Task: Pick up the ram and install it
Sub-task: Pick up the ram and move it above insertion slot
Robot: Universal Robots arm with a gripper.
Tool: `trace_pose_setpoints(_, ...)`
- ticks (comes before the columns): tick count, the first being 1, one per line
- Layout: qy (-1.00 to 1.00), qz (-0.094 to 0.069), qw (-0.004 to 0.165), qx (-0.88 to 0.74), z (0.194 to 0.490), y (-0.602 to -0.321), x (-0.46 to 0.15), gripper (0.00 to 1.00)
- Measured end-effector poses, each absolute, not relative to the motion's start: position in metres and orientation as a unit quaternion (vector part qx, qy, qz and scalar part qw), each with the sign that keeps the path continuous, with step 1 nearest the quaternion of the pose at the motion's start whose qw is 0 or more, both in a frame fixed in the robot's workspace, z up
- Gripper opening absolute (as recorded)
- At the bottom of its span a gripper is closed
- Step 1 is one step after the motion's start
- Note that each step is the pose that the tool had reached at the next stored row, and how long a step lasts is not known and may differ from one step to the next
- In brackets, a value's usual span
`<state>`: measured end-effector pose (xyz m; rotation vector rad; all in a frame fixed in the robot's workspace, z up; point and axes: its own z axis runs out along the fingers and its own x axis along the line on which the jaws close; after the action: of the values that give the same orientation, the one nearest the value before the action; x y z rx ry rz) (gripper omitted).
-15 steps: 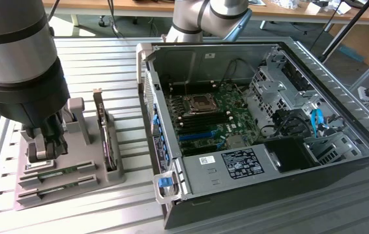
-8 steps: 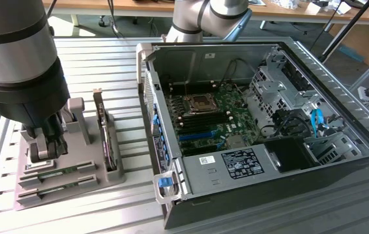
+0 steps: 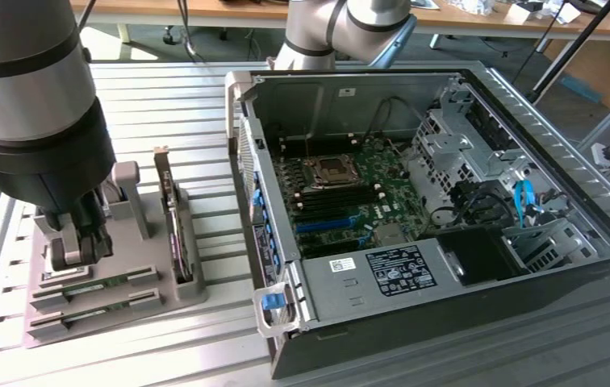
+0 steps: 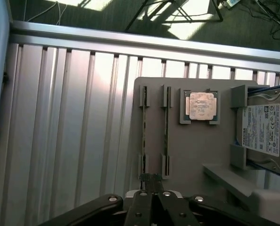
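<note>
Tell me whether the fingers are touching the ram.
No. In the wrist view the shut fingers overlap the end of the ram, but they are well above it.

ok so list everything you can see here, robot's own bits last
ram sticks: two, green, on edge in the holder's slots
holder: one, grey, on the table
processor chip: one, silver, in a holder recess beside the sticks
hard drive: one, silver with white label, at the holder's edge
expansion card: one, dark, upright in the holder
computer case: one, grey, open, exterior view's right
motherboard: one, green, inside the case
table: one, silver slats
robot arm: one, grey and black, over the holder
end effector: one, black, shut, well above the sticks' ends
</note>
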<state>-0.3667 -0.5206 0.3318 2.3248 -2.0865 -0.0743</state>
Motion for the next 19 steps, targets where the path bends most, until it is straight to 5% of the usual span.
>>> trace_pose_setpoints(19,-0.666,-0.024,0.009,0.746,0.306,-0.521,-0.367,0.11)
